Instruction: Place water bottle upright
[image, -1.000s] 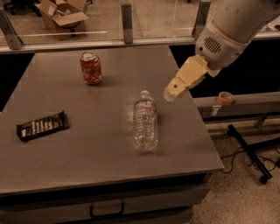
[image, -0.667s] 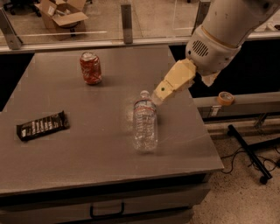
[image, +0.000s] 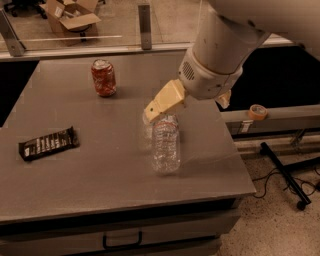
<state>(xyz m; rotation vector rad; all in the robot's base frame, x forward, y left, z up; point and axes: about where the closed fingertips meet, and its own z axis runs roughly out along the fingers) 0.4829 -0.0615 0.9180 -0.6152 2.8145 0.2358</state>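
In the camera view, the water bottle (image: 166, 145) is seen lying on its side near the middle of the table (image: 100, 192). Its neck end is pointed to 12 o'clock, and its cap is covered by the gripper (image: 159, 107) held over that end. The gripper is open. A red can (image: 103, 77) is stood at 10 o'clock of the bottle, and a dark wrapper (image: 48, 143) is laid at 9 o'clock.

The cream-yellow pincer (image: 161, 104), on a white arm (image: 220, 55), hangs over the far end of the clear, ribbed water bottle (image: 166, 146) mid-way across the grey table (image: 90, 182). Far left stands a red soda can (image: 103, 77) with pale markings. Near left lies a black wrapper (image: 48, 143) with white lettering.
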